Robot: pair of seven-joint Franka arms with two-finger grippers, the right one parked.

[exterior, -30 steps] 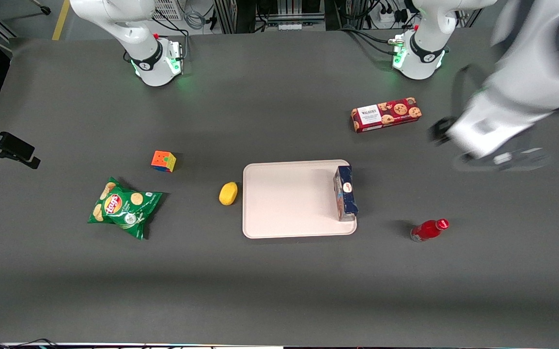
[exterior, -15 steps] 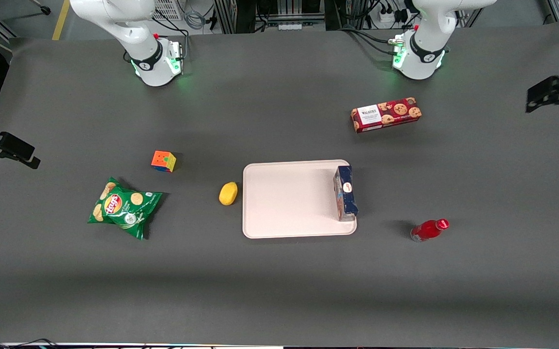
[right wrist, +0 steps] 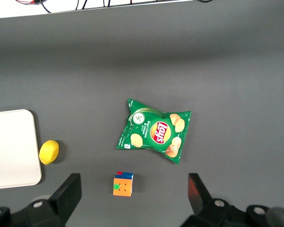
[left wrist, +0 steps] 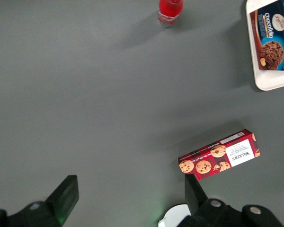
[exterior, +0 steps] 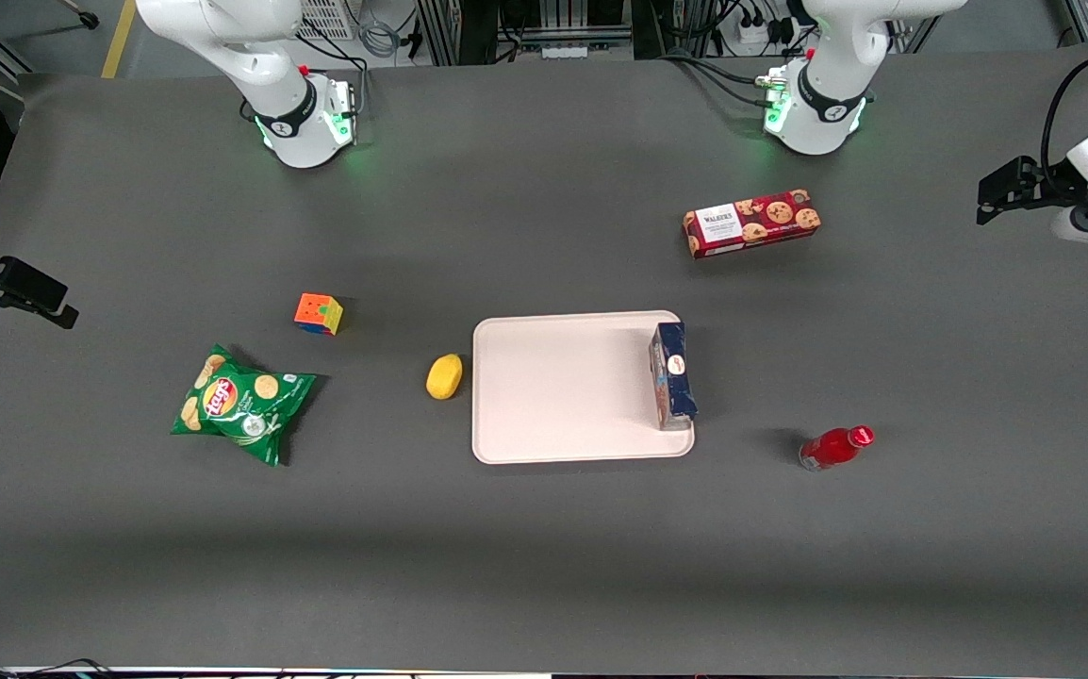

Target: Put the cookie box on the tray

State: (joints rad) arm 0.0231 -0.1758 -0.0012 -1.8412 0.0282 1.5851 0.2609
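Dark grey surface (exterior: 544, 566) all round, and from my console I see the cookie box (exterior: 673, 374) on the tray (exterior: 558, 387), standing on a long edge at the tray's end toward the working arm, nothing gripping it. Its printed face with the white oval logo shows in the left wrist view (left wrist: 273, 34).

Taking the tray as the clock centre in the front view: a lemon (exterior: 444, 376) lies just off the rim at nine o'clock, a puzzle cube (exterior: 319, 313) farther out near ten, and a green Lay's chip bag (exterior: 240, 405) out past the lemon at about nine. The red Walkers cookie box (exterior: 751, 223) lies flat at about one, and a red bottle (exterior: 835, 447) stands at about four, near the tray corner.

My hand (exterior: 1001, 193) hangs well apart from everything, toward the working arm's end of the surface, its fingers (left wrist: 66, 196) spread wide with nothing between them.
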